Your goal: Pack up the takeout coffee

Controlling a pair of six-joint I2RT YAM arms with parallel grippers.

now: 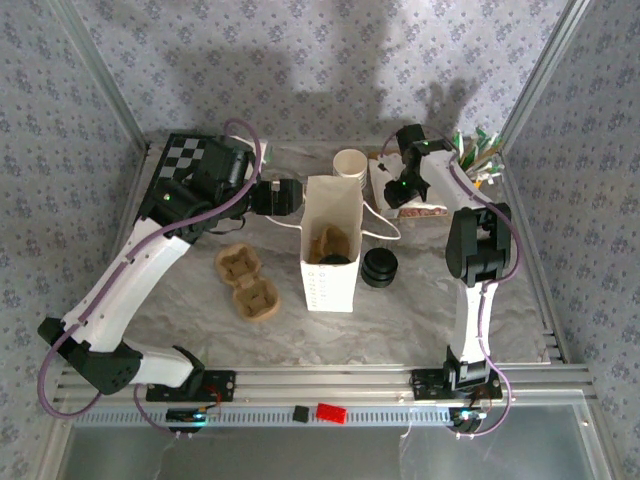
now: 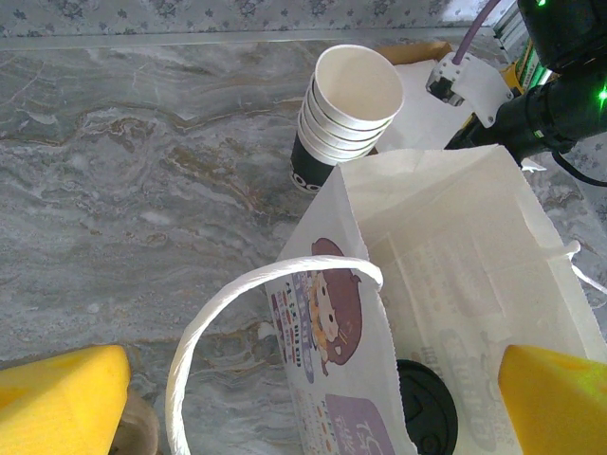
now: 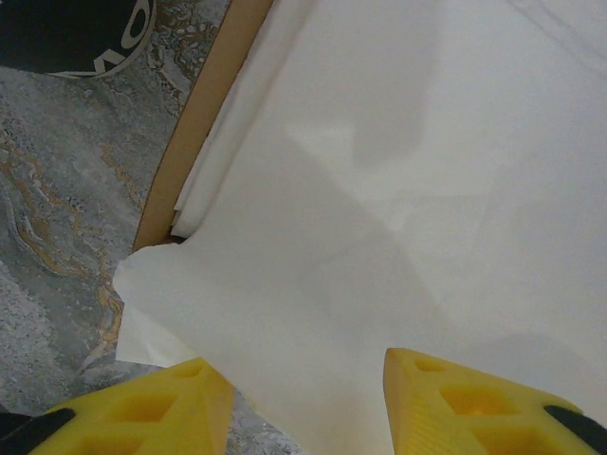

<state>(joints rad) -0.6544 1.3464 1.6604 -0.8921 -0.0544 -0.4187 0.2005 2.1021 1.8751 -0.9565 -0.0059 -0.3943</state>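
Note:
The takeout coffee point(image 1: 336, 260) stands inside the open white paper bag point(image 1: 328, 285) at mid-table. Its black lid point(image 2: 427, 408) shows low in the bag, and the cup's sides are hidden. My left gripper point(image 2: 303, 417) is open wide at the bag's left rim point(image 2: 327, 313), with the bag wall and the white handle loop point(image 2: 237, 294) between its yellow fingers point(image 2: 57, 398). From above, the left gripper point(image 1: 290, 197) sits at the bag's far left corner. My right gripper point(image 1: 398, 193) is at the back right over white napkins point(image 3: 379, 190). The right gripper point(image 3: 303, 379) has its jaws apart on either side of a napkin corner.
A stack of lidless paper cups point(image 1: 350, 163) stands behind the bag. A stack of black lids point(image 1: 379, 267) sits to the bag's right. A brown two-cup pulp carrier lies to its left. The napkins rest in a brown box point(image 3: 204, 114). Sachets point(image 1: 480, 150) stand at the far right.

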